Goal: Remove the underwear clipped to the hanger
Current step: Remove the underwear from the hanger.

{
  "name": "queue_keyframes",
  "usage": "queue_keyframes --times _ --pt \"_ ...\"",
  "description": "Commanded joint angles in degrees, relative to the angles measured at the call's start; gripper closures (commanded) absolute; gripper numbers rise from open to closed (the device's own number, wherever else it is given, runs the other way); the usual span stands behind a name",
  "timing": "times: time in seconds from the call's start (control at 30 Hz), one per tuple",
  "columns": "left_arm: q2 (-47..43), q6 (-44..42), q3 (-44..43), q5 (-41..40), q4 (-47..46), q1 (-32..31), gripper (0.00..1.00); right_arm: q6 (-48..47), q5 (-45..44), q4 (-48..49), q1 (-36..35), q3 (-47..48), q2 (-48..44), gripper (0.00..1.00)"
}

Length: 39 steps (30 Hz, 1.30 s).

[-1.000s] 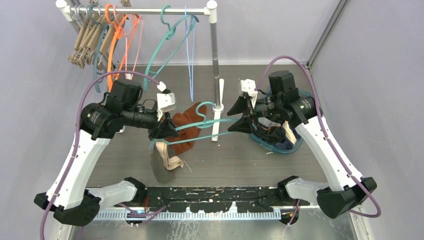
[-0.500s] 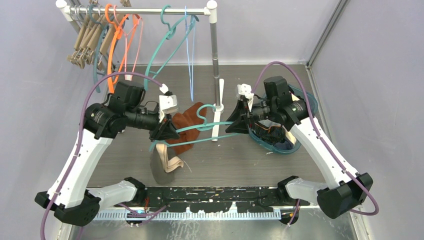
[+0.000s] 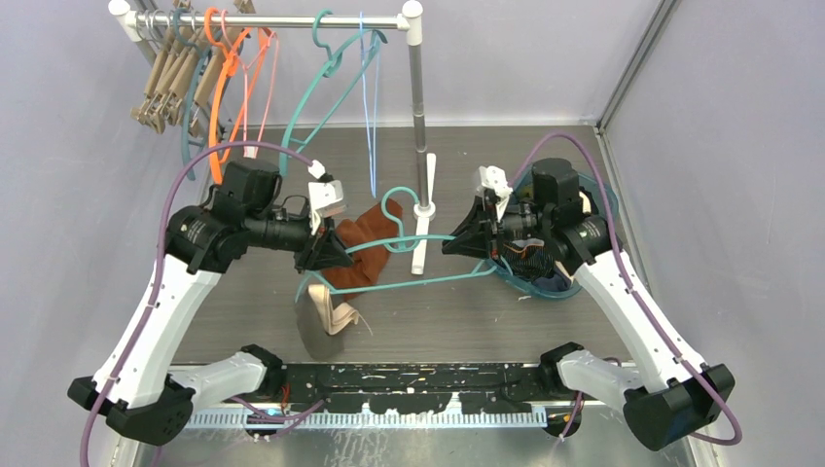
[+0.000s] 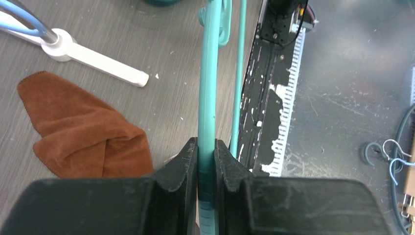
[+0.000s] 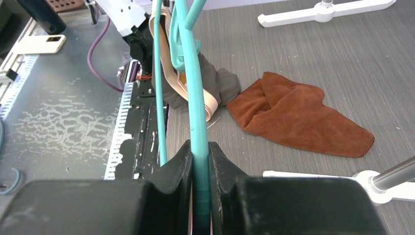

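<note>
A teal hanger point(image 3: 413, 242) is held level above the table between both grippers. My left gripper point(image 3: 328, 256) is shut on its left arm, which shows in the left wrist view point(image 4: 208, 98) between the gripper's point(image 4: 206, 147) jaws. My right gripper point(image 3: 457, 243) is shut on its right arm, which shows in the right wrist view point(image 5: 195, 98) between the gripper's point(image 5: 199, 149) jaws. Grey-brown underwear point(image 3: 315, 336) with a cream waistband hangs from the hanger's left end down to the table. It also shows in the right wrist view point(image 5: 220, 88).
A rust-brown cloth point(image 3: 365, 248) lies on the table under the hanger. A clothes rack pole point(image 3: 418, 107) stands behind, its white foot point(image 3: 420, 248) below it, with several hangers point(image 3: 195, 68) on the rail. A teal basket point(image 3: 533, 292) of clothes sits under my right arm.
My right arm has shifted a little right and nearer. The hanger's bottom bar has swung nearer. The left gripper has hardly moved.
</note>
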State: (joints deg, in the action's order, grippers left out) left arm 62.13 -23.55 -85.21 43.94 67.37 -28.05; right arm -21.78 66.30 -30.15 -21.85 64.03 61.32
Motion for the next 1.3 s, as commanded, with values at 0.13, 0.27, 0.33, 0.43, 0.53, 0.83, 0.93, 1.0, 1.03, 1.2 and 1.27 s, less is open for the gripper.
queue_keyframes --times 0.13,0.27,0.33,0.43,0.53,0.83,0.93,1.0,1.03,1.2,1.27 --pt "-5.72 9.69 3.68 7.56 -12.2 5.89 0.86 10.84 1.45 14.54 6.89 -5.93 -7.12 0.99" --pt "-8.49 14.64 5.82 11.38 -16.58 8.9 0.4 13.16 2.56 15.95 10.27 -6.7 -9.28 0.99" --pt "-9.76 17.19 6.54 12.03 -18.65 11.0 0.27 13.95 3.14 16.04 11.69 -6.29 -9.79 0.99" --pt "-12.3 19.84 7.63 11.44 -21.57 13.77 0.11 14.86 3.69 15.85 13.37 -5.51 -10.29 1.0" --pt "-14.01 22.14 8.08 10.09 -22.9 17.57 0.01 14.71 3.35 14.44 14.68 -4.58 -10.59 0.99" --pt "-19.24 29.99 13.05 7.13 -26.61 29.1 0.02 15.96 1.46 11.25 18.13 -0.98 -10.42 0.99" --pt "-19.74 29.94 13.61 5.28 -25.41 29.38 0.02 16.81 0.97 10.05 18.41 0.74 -10.57 0.99" --pt "-19.93 30.35 14.75 5.08 -25.7 29.37 0.02 17.41 0.92 9.53 18.42 1.81 -10.55 0.99" --pt "-20.08 30.66 15.7 5.21 -26.31 29.39 0.02 17.69 1.12 9.38 18.42 2.21 -10.59 0.99" --pt "-20.86 28.97 21.17 8.62 -29.11 29.38 0.02 18.74 2.74 8.75 18.46 3.67 -10.67 0.99" --pt "-20.97 27.87 22.96 10.89 -30.34 29.37 0.01 19.37 2.89 8.62 18.44 4.49 -10.63 0.99"
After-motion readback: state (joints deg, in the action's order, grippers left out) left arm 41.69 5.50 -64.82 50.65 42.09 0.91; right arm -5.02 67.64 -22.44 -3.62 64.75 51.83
